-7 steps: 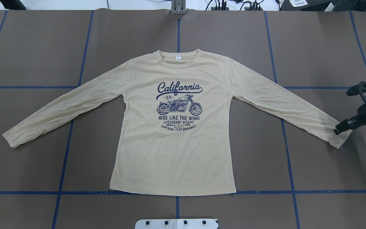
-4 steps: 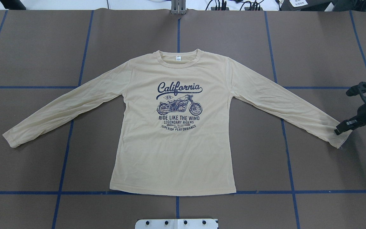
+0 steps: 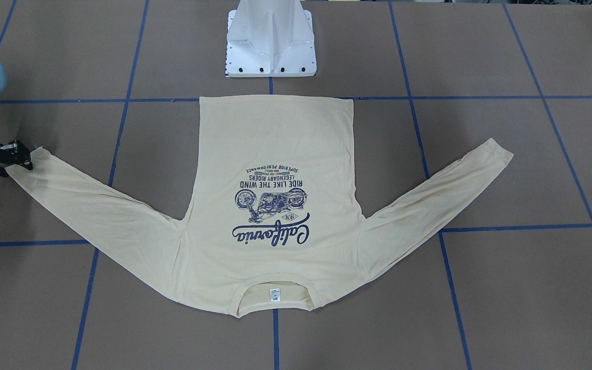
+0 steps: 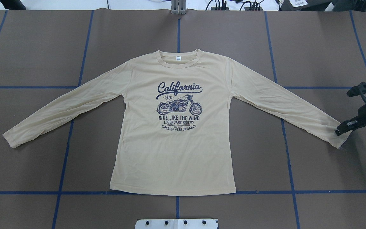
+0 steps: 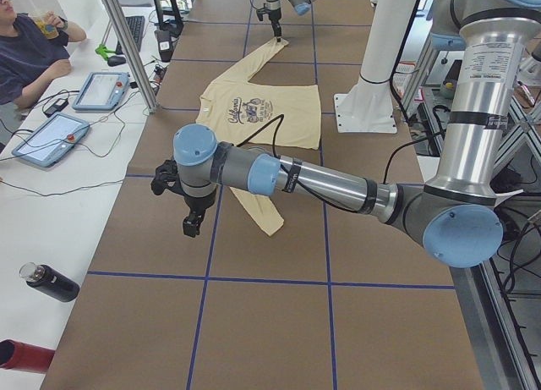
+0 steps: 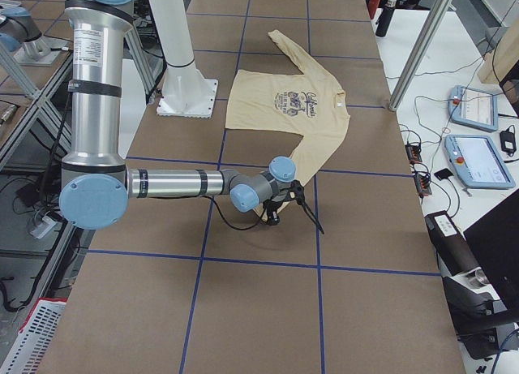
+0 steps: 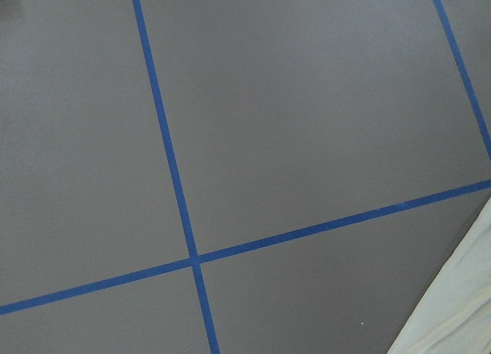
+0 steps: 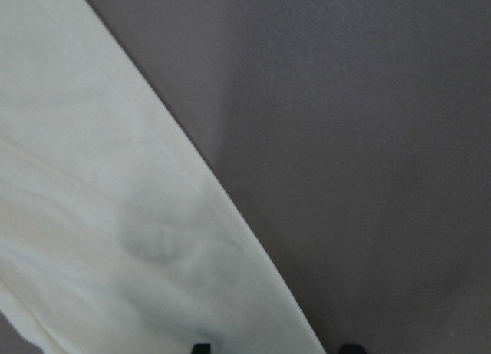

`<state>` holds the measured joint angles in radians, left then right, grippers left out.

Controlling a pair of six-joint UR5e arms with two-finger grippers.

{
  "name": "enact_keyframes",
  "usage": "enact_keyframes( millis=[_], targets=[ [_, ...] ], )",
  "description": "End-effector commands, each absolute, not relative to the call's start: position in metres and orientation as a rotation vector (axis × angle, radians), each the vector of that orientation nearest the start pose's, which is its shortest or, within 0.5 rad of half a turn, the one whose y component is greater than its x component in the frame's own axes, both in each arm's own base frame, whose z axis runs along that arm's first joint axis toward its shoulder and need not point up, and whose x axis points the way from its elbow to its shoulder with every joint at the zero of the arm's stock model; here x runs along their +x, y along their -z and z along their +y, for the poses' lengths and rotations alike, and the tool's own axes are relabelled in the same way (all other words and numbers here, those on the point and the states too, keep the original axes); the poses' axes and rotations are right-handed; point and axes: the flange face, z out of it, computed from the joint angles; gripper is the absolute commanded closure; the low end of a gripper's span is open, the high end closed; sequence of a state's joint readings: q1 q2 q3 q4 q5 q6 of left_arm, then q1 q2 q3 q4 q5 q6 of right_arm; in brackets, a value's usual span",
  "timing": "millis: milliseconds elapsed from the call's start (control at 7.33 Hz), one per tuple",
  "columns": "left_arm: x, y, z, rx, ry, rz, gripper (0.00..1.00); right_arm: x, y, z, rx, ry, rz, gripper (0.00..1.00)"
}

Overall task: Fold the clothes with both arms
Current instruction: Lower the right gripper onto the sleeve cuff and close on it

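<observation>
Straddling a cuff edge of the shirt [image 4: 176, 152] on the desk [image 4: 43, 47].
With right claw [image 4: 341, 130] spread; for left claw [image 5: 193, 222], cannot tell whether spread or pressed together.

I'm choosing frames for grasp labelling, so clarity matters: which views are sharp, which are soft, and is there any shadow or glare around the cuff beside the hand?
Overhead exterior: evenly lit, print on the shirt crisp, no glare. Right wrist-mounted: soft and washed out, the sleeve blurred, a dark shadow band along its edge, the right hand barely in frame. Left wrist-mounted: sharp blue tape lines.
</observation>
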<state>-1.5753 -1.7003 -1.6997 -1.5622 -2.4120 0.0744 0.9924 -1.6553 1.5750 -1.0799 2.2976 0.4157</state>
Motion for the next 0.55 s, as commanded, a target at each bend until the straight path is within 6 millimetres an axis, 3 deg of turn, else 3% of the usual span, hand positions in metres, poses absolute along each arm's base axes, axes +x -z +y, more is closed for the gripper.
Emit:
enact_keyframes(
  millis=[0,409],
  targets=[
    [-0.062,-0.524,-0.546,0.268,-0.172,0.827,0.00,-0.204,-0.643,-0.436,0.007,0.305,-0.823,0.46],
    [-0.062,-0.531,-0.546,0.259,-0.174,0.827,0.00,-0.206,-0.632,-0.438,0.017,0.313,-0.844,0.68]
  ],
)
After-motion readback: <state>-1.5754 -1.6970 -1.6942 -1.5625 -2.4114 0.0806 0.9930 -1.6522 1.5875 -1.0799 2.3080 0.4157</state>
